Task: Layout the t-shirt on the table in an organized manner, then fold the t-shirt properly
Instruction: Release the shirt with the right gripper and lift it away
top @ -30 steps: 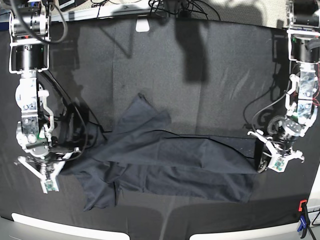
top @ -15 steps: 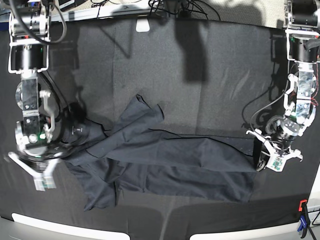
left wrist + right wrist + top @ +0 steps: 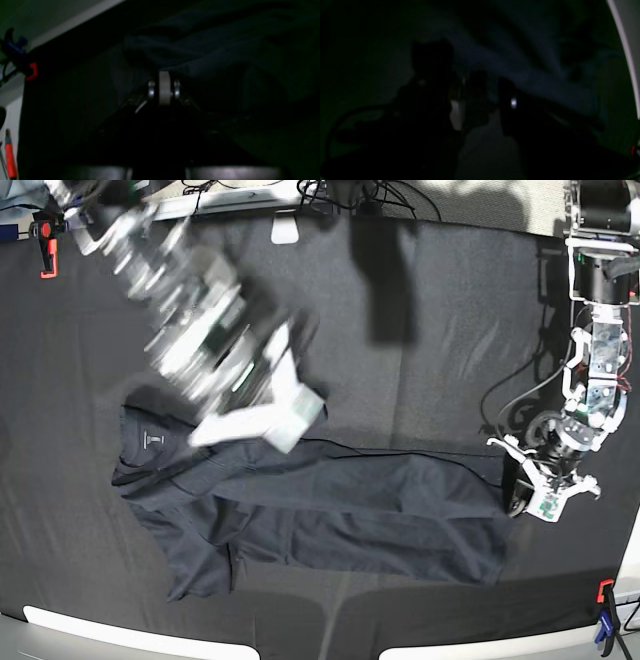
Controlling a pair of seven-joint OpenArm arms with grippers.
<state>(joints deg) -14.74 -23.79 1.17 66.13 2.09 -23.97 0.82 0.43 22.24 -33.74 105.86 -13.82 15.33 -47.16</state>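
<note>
The t-shirt [image 3: 320, 500] lies bunched across the black surface [image 3: 440, 330]. The left end effector [image 3: 528, 502] is clamped shut at the shirt's edge, apparently pinching it. The right end effector [image 3: 262, 418] is motion-blurred over the upper sleeve; it is partly open. That sweep could drag fabric or miss its grasp. Clamps and cables line the edges.

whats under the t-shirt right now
Black tablecloth surrounds the t-shirt on every side, so it lies on the table. The shirt is bunched and folded over itself near its collar end, so its lower layers and the cloth beneath are hidden.
</note>
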